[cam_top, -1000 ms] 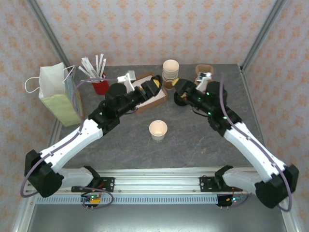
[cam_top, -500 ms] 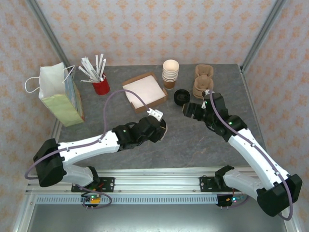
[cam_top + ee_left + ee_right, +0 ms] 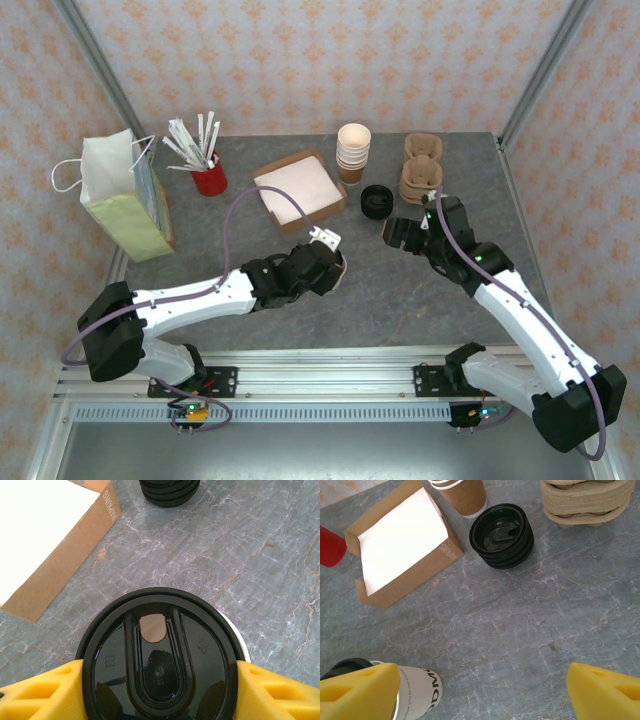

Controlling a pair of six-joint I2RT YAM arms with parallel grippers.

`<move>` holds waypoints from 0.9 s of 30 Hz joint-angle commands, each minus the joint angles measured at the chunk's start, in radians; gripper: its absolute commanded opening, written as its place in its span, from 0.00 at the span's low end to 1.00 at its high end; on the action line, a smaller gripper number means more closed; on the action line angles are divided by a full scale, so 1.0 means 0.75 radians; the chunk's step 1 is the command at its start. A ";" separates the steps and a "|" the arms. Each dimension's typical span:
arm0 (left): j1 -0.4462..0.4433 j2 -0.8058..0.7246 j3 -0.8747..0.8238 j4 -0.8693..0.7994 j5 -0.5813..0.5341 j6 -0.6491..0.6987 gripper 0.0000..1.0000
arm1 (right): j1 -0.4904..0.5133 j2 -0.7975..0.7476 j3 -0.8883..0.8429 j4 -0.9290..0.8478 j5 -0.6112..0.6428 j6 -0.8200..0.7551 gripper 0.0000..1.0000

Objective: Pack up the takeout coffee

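Grey marbled tabletop (image 3: 260, 550), patterned walls (image 3: 320, 60) behind.

My left gripper (image 3: 160, 672) is clamped on the takeout coffee (image 3: 159, 640). Its yellow fingers (image 3: 40, 692) press the black lid's rim from both sides, directly under the wrist. Ahead and to its left is the napkin carton (image 3: 50, 545), apart from the cup. Farther ahead is the stack of loose black lids (image 3: 169, 490).

My right gripper (image 3: 482, 675) hangs spread wide over bare table, nothing between its fingers. The coffee sits just beside its left finger. Ahead is the lid stack. Beyond that, lidless cups (image 3: 462, 495) ahead-left, pulp carriers (image 3: 585, 502) ahead-right.

Far to the left of both grippers: red pot of stirrers (image 3: 208, 178), then the paper bag (image 3: 120, 195).
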 commanded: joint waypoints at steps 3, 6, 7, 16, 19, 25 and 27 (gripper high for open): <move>0.010 0.002 -0.024 0.065 0.032 -0.048 0.64 | -0.003 -0.003 -0.021 0.004 -0.004 -0.012 0.87; 0.012 0.025 -0.013 0.055 0.043 -0.051 0.65 | -0.004 0.002 -0.022 0.008 -0.008 -0.012 0.87; 0.012 0.029 -0.012 0.049 0.041 -0.050 0.65 | -0.003 0.002 -0.022 0.007 -0.009 -0.013 0.87; 0.010 0.035 -0.032 0.040 0.042 -0.057 0.67 | -0.003 0.020 -0.032 0.018 -0.020 -0.014 0.86; 0.010 0.032 -0.041 0.040 0.052 -0.057 0.67 | -0.004 0.024 -0.033 0.020 -0.021 -0.015 0.86; 0.010 0.037 -0.051 0.047 0.061 -0.066 0.67 | -0.005 0.033 -0.032 0.023 -0.028 -0.014 0.86; 0.010 0.039 -0.050 0.051 0.055 -0.076 0.67 | -0.004 0.035 -0.031 0.023 -0.029 -0.015 0.86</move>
